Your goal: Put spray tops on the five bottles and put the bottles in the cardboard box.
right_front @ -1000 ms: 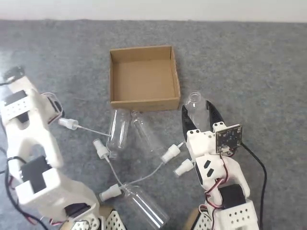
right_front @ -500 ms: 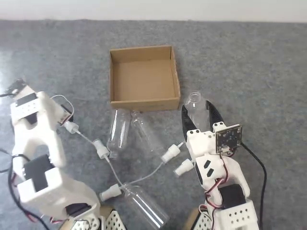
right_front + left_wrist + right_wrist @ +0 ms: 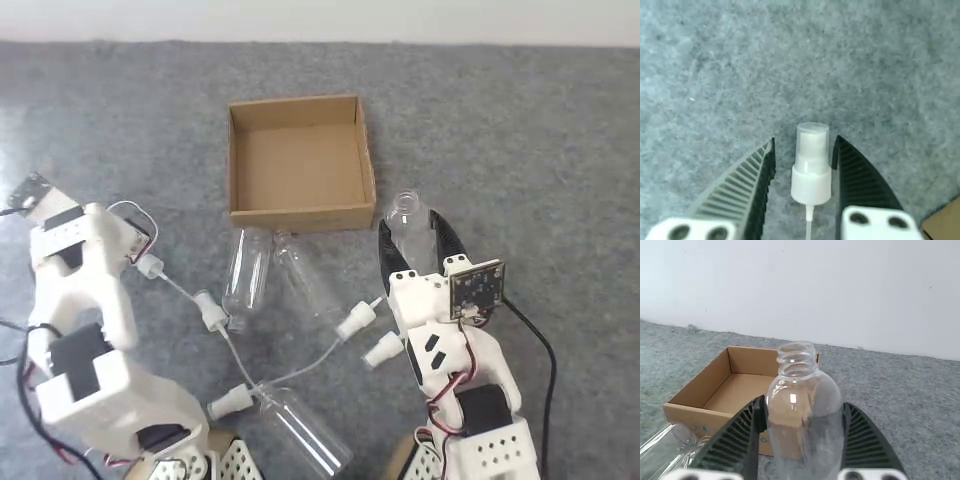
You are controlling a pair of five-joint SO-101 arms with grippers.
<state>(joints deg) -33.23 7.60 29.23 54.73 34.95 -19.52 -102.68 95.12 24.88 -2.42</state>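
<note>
Clear bottle (image 3: 799,385) upright in right claw (image 3: 802,406)

The worktop (image 3: 520,130) is covered in grey felt-like cloth, matt and fuzzy, with a coarse mottled nap. The box (image 3: 300,216) is plain brown cardboard, matt, with raw cut rims. The upright bottle (image 3: 802,405) is clear plastic, smooth and glossy, with bright glints; the lying bottles (image 3: 247,272) share that sheen. The spray top (image 3: 812,165) is smooth white plastic with a satin look, its cap slightly translucent, and carries a thin pale tube. The left fingers (image 3: 752,182) and right fingers (image 3: 735,440) are matt black plastic, ribbed on their inner faces. The arm shells (image 3: 85,300) are smooth white plastic with a dull shine. The wall (image 3: 840,285) is white, smooth and matt.
</note>
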